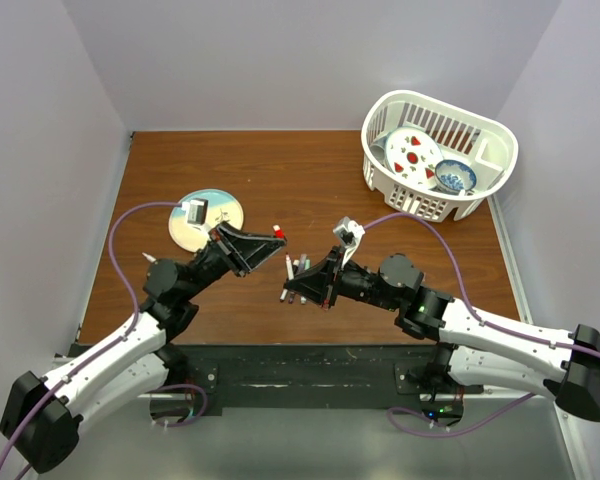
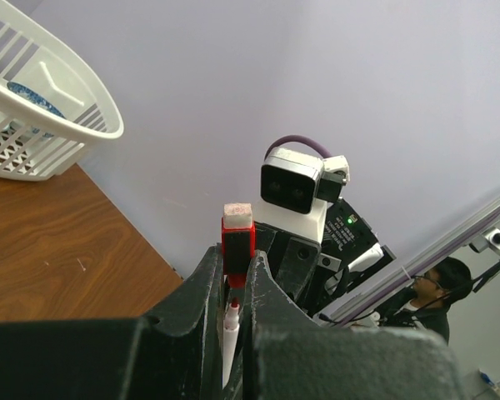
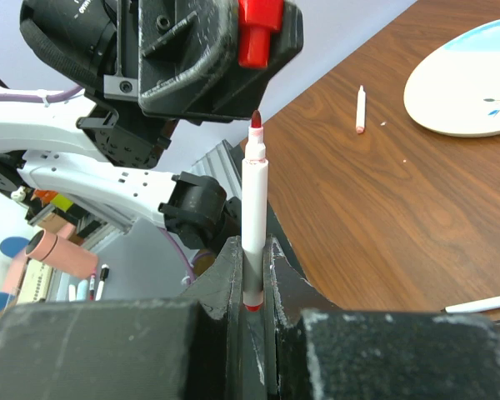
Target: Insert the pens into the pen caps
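Right gripper [image 3: 252, 260]: pressed together on the red-tipped pen [image 3: 254, 196], pinching it low on the barrel.
Pen position: upright between the fingers, tip up, well clear of the table [image 3: 383, 217].
Pen look: slim white barrel, grey lower section, dark red felt tip, uncapped.
Gap: tip sits just under the red cap [image 3: 258, 37], not touching; roughly in line, can't rule out a slight offset.
Left gripper [image 2: 236, 275]: clamped on that cap, which pokes out past the fingertips.
Risk, pen: with the low grip, the long free barrel may lever sideways or slide through the pads under push.
Risk, cap: the mouth is small, so any offset puts the tip on the rim, smearing ink or twisting the cap out of its pinch.
Beyond: loose pen [image 3: 361, 108] flat on the wood, plate [image 3: 467, 92] past it.
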### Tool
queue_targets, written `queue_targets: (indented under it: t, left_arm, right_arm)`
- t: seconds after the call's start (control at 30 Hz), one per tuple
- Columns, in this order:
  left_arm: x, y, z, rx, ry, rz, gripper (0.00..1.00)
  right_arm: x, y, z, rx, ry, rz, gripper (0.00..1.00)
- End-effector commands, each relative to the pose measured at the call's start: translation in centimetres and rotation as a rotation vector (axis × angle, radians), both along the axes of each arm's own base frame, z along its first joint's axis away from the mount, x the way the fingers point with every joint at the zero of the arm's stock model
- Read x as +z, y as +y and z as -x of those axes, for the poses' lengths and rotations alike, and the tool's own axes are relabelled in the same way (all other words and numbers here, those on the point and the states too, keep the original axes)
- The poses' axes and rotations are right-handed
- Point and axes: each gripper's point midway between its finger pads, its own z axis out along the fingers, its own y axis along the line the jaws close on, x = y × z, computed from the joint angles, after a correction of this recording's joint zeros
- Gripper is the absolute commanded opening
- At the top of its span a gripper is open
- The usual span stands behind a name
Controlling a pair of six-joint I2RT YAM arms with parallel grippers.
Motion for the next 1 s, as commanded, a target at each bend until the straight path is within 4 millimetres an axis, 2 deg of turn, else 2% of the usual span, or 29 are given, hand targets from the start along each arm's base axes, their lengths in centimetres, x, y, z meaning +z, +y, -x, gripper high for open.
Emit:
queue_targets:
  t: [0.0,0.23,0.53,0.97]
  left_arm:
    - [-0.43,0.13,0.26,0.000,-0.012,-0.005,0.00]
    - [-0.71,0.03,0.51,-0.014,-0.017,-0.009,0.00]
    - [-0.01,0.18,0.88,-0.021,-0.031,0.008,0.00]
    - [-0.39,0.13,1.16,-0.031,-0.037,-0.001,0.00]
  right_arm:
    - [3.02,0.20,-0.42,-0.022,-0.045,-0.070,0.00]
    - [3.02,0.26,-0.57,-0.028,-0.044,-0.069,0.00]
    - [2.25,0.58,-0.64,-0.024,-0.023,-0.055,0.00]
    - [2.64,0.53,-0.68,-0.028,-0.024,-0.068,0.00]
